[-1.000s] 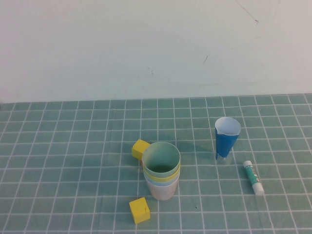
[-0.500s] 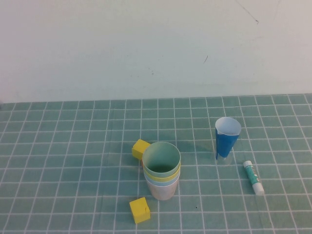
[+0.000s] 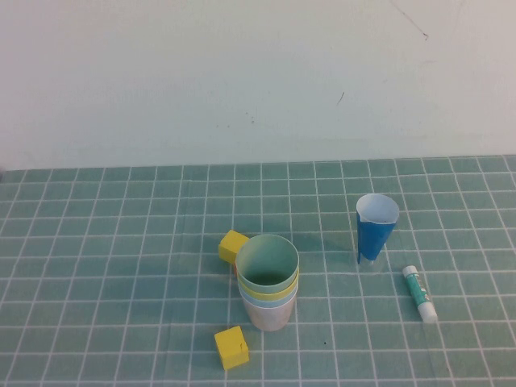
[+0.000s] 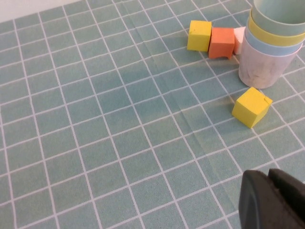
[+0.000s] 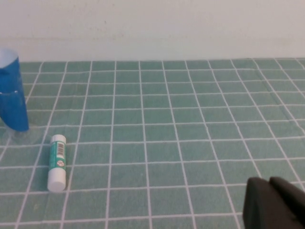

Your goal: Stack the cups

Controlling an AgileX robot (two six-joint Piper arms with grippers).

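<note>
Your green grid mat (image 3: 97, 242) fills the lower half of the high view, and the cups (image 3: 268, 282) sit nested in one stack just below centre: pale green on top, then yellow, light blue, pink at the base. Right of centre stands the dark blue cone cup (image 3: 376, 230), with a glue stick (image 3: 419, 293) lying lower right of it. One yellow cube (image 3: 231, 347) sits at the bottom edge, another (image 3: 232, 245) sits behind the stack's upper left (an orange block (image 4: 221, 42) hides beside it). Your left gripper (image 4: 274, 200) and right gripper (image 5: 275, 202) each show at their wrist frame's lower right, fingers pressed together, holding nothing.
</note>
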